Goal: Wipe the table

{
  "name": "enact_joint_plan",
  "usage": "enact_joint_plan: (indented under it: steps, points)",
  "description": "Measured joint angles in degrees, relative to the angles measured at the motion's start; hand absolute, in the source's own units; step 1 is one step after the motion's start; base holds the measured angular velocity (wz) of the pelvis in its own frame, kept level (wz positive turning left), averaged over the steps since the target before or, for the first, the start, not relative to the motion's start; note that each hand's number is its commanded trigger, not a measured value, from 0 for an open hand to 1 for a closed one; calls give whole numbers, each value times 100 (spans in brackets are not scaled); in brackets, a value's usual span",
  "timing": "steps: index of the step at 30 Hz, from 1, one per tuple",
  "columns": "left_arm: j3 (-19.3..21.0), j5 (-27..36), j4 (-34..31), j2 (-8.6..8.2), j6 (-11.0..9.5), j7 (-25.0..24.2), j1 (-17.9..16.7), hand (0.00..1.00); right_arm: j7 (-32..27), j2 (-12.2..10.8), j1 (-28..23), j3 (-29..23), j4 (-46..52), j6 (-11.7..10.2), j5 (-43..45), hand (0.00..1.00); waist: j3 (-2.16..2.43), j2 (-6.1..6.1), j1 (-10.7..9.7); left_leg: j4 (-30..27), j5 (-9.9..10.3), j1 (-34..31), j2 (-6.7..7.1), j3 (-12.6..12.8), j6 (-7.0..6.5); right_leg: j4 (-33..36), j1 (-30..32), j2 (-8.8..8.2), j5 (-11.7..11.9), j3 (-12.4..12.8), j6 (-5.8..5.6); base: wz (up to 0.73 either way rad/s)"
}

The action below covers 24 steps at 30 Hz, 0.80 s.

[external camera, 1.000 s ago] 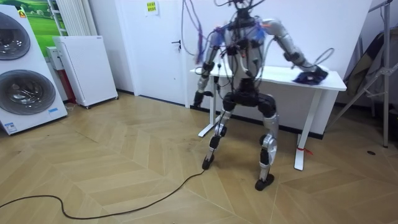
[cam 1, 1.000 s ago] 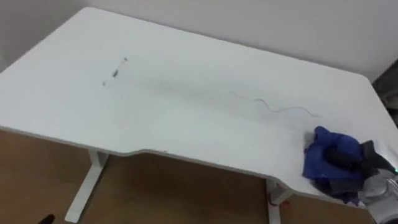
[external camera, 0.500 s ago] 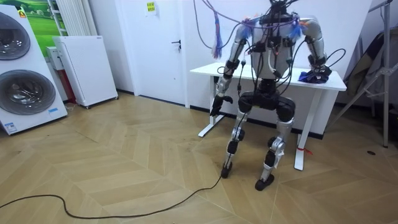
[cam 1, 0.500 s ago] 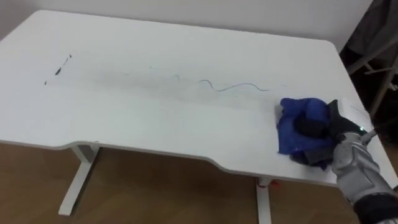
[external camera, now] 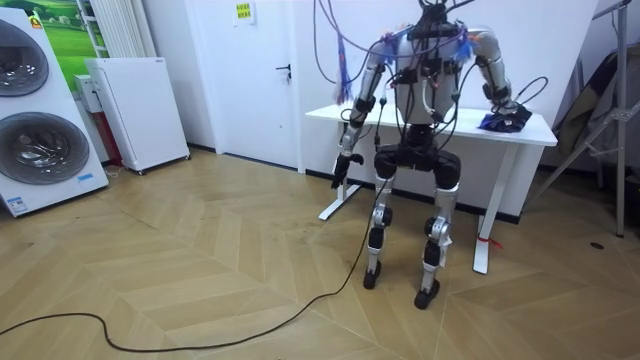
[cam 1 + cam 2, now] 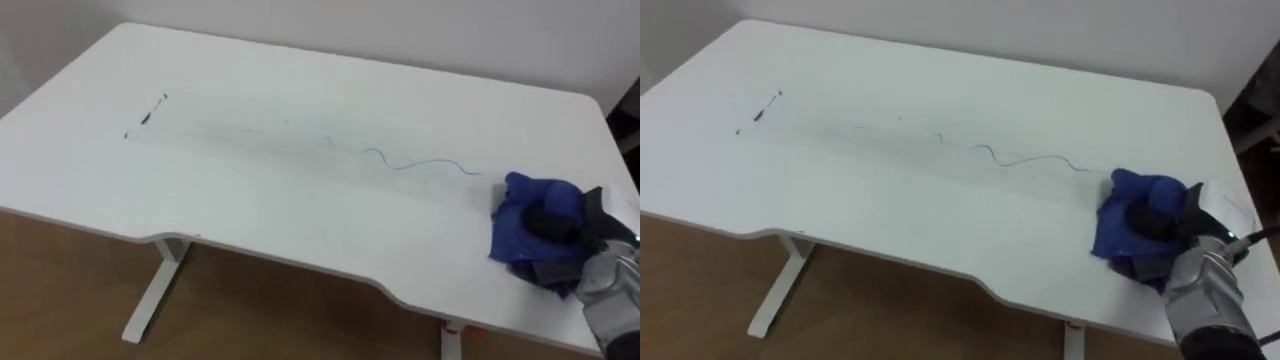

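Observation:
A white table (image 6: 300,215) carries pen marks: a short dark stroke (image 6: 148,110) at its left and a thin wavy line (image 6: 420,163) right of the middle. A crumpled blue cloth (image 6: 520,230) lies near the table's right front corner, just past the wavy line's end. My right hand (image 6: 565,232) rests on the cloth with its dark fingers curled into the folds. In the room view I stand at the table's front with this hand (image 5: 503,112) on the cloth (image 5: 500,122). My left hand (image 5: 340,176) hangs beside me below the table top.
A wall runs close behind the table. Its white legs (image 6: 152,300) stand on a wooden floor. The room view has washing machines (image 5: 40,110) and a white cabinet (image 5: 140,110) at its left, and a tripod (image 5: 600,130) at its right.
In the room view I have shifted from a wide-legged stance to standing upright nearer the table's middle. The eye view has swung with me. The cloth stays by the wavy line's end.

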<state>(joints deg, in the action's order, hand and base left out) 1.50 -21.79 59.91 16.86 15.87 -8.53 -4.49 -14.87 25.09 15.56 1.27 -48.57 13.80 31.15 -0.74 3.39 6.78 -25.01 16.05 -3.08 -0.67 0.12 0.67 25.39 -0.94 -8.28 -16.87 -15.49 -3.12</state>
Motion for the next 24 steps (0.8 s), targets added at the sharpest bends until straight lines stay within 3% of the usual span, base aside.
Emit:
enact_joint_plan:
  steps: [2, 4, 5, 8, 10, 11, 13, 15, 18, 21, 24]
  points:
    - [4, 38, 15, -1, -19, 42, 190, 0, 74, -6, 88, 135, 5, 74, 62, 100, 17, 25, 114, -95, 32, -166, -6, -74, -21, -170, 93, 99, 116, 126, -13, -7]
    - [23, -9, 95, 0, -6, 60, 323, 0, 223, -214, 573, 518, 11, 320, 466, 100, 28, -2, 383, -105, 33, -312, -43, -259, -27, -426, 196, 271, 395, 217, 40, -46]
    - [34, -20, 153, 0, 7, 62, 363, 0, 257, -308, 749, 617, 10, 366, 561, 100, 21, -21, 420, -112, 31, -356, -48, -316, -27, -484, 218, 306, 453, 206, 57, -32]
    - [-53, -44, 454, -14, 38, 58, 575, 0, 377, -729, 1654, 1322, -49, 494, 700, 100, 17, -55, 753, -137, 1, -563, -54, -557, 11, -593, 355, 371, 566, -20, 132, 3]
    - [-57, -40, 515, -27, 28, 55, 681, 0, 510, -1004, 2307, 1560, -189, 379, 984, 100, 9, -65, 958, -134, -107, -824, 7, -930, 67, -700, 418, 380, 575, -364, 150, 71]
    - [-61, -38, 523, -42, 23, 55, 756, 0, 515, -1015, 2442, 1569, -241, 330, 1053, 100, -4, -62, 1040, -123, -129, -857, 20, -997, 81, -716, 438, 383, 572, -400, 154, 68]
    - [-259, -13, 529, -43, 22, 64, 771, 0, 517, -1027, 2875, 1891, -518, 206, 1165, 100, -43, -99, 1500, -11, -224, -983, 67, -1228, 121, -788, 499, 386, 573, -580, 162, 52]
    - [-318, -7, 618, -32, 21, 75, 761, 0, 524, -1030, 2928, 2127, -527, 150, 1175, 100, -51, -92, 1711, 56, -303, -1030, 119, -1440, 150, -786, 513, 353, 552, -761, 169, 69]
    - [-350, -33, 673, -46, -10, 71, 660, 0, 589, -1028, 2921, 2270, -534, -72, 1390, 100, -61, -78, 1837, 114, -358, -1132, 151, -1474, 158, -784, 521, 325, 476, -828, 125, 55]
    - [-421, -23, 673, -46, -70, 13, 526, 0, 605, -1026, 2983, 2338, -562, -63, 1407, 100, -70, -62, 1992, 165, -360, -1113, 155, -1480, 162, -901, 457, 336, 476, -873, 125, 5]
    - [-516, -21, 659, -44, -142, -41, 467, 0, 631, -1026, 2998, 2494, -567, -65, 1399, 100, -102, -39, 1996, 237, -369, -1016, 177, -1501, 163, -1038, 290, 343, 475, -879, 123, 1]
